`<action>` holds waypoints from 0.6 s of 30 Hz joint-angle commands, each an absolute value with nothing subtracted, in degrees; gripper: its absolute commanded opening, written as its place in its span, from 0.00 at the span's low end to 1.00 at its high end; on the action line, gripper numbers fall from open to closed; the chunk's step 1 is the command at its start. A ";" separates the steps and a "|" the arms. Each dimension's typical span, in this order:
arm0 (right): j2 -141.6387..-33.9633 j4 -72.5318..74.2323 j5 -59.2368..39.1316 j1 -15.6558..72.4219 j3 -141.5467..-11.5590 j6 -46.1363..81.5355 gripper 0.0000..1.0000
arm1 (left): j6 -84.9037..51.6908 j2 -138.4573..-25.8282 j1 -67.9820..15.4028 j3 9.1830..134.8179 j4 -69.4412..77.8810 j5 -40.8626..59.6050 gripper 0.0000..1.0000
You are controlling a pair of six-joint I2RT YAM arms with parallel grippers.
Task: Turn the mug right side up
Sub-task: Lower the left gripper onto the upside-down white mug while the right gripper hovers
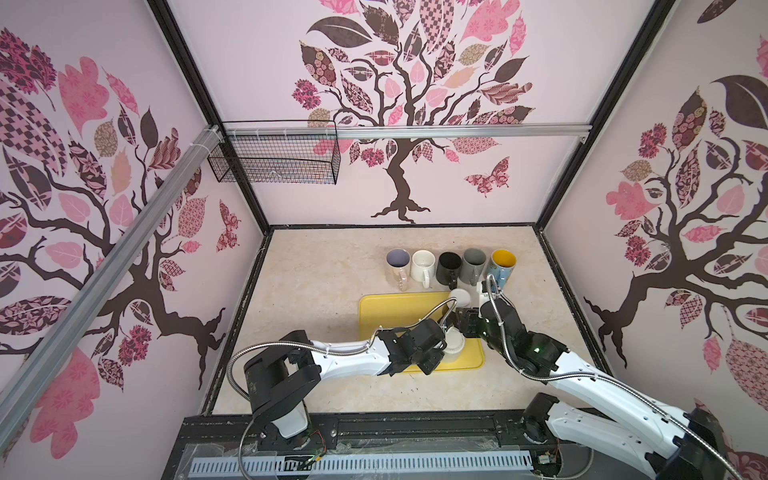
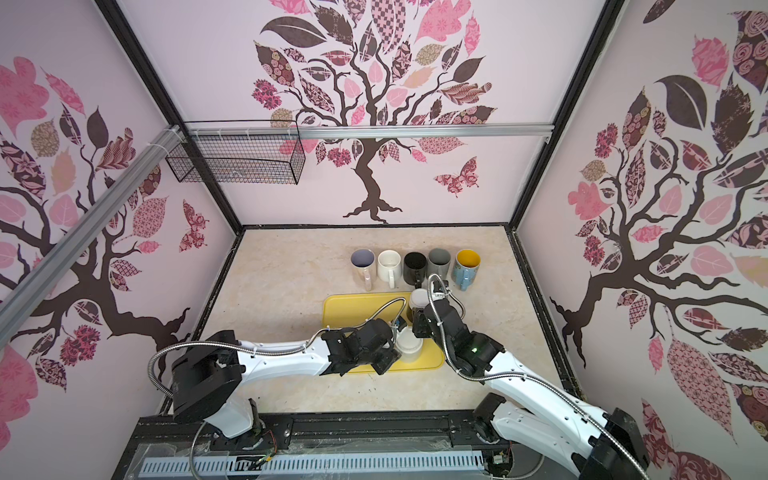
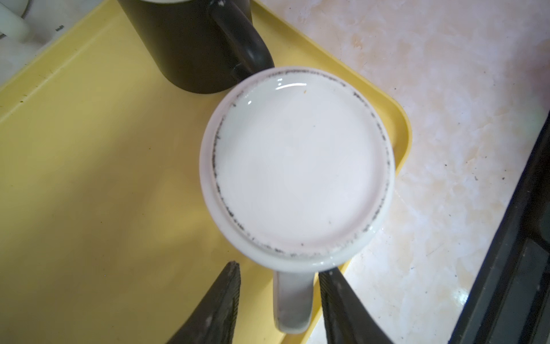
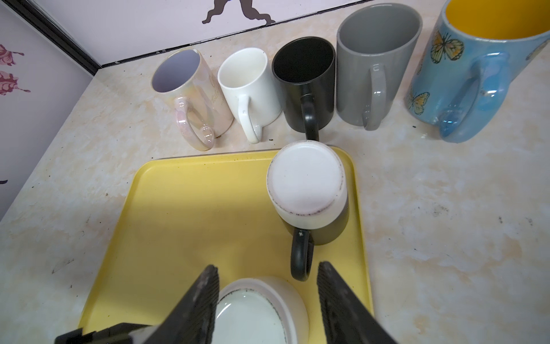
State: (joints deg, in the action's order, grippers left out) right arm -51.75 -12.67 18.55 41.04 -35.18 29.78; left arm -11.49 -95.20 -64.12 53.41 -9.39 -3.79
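L gripper (image 3: 281,267), jaws apart, straddles handle (image 3: 293,300) of inverted white mug (image 3: 297,160) on tray (image 3: 89,178) w/o pinching; R gripper (image 4: 268,265), also unclenched, tips by inverted black mug (image 4: 306,184).

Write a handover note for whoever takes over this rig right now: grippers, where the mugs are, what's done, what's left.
Grippers: left gripper open, straddling the handle of the white mug, not gripping; right gripper open, empty, near the handle of the black mug.
Things: both those mugs stand upside down on the yellow tray.
Done: five upright mugs lined up behind the tray.
Left: turn both tray mugs right side up.
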 commanded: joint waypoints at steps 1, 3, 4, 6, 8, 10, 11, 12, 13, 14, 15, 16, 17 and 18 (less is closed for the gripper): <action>-50.65 -12.51 18.91 40.69 -34.91 28.89 0.57 | -9.52 -95.88 -63.80 56.59 -9.93 -3.66 0.47; -50.52 -12.32 18.63 40.67 -34.78 28.91 0.57 | -9.41 -95.87 -63.46 56.78 -9.85 -3.26 0.47; -50.50 -12.39 18.63 40.67 -34.72 28.83 0.57 | -9.45 -95.95 -63.32 56.83 -9.79 -3.20 0.47; -50.39 -12.32 18.63 40.58 -34.68 28.65 0.57 | -9.35 -95.94 -63.12 57.00 -9.78 -2.76 0.46; -50.34 -12.33 18.57 40.49 -34.66 28.56 0.57 | -9.36 -96.18 -63.01 57.19 -9.84 -2.25 0.46; -50.27 -12.05 18.38 40.49 -34.33 28.56 0.57 | -9.32 -96.30 -62.93 57.24 -9.44 -1.35 0.45; -50.26 -11.82 18.40 40.45 -34.11 28.48 0.57 | -9.45 -96.60 -62.84 57.34 -9.17 -0.66 0.45; -50.20 -11.79 18.37 40.50 -34.07 28.48 0.57 | -9.44 -96.88 -62.83 57.37 -9.08 -0.16 0.44; -50.21 -11.74 18.37 40.51 -33.98 28.48 0.57 | -9.53 -97.14 -62.78 57.46 -9.00 0.08 0.43; -50.04 -11.71 18.30 40.52 -33.97 28.48 0.57 | -9.66 -97.37 -62.77 57.50 -8.88 0.27 0.42; -49.81 -11.51 18.22 40.47 -33.70 28.47 0.57 | -9.79 -97.54 -62.80 57.52 -8.88 0.50 0.41; -49.56 -11.22 18.04 40.47 -33.50 28.56 0.57 | -9.93 -97.72 -62.83 57.60 -8.77 0.60 0.39; -49.35 -10.93 17.93 40.48 -33.19 28.61 0.57 | -10.06 -97.89 -62.84 57.57 -8.70 0.59 0.38; -49.30 -10.85 17.93 40.51 -33.09 28.72 0.57 | -10.22 -97.95 -62.84 57.55 -8.46 0.57 0.37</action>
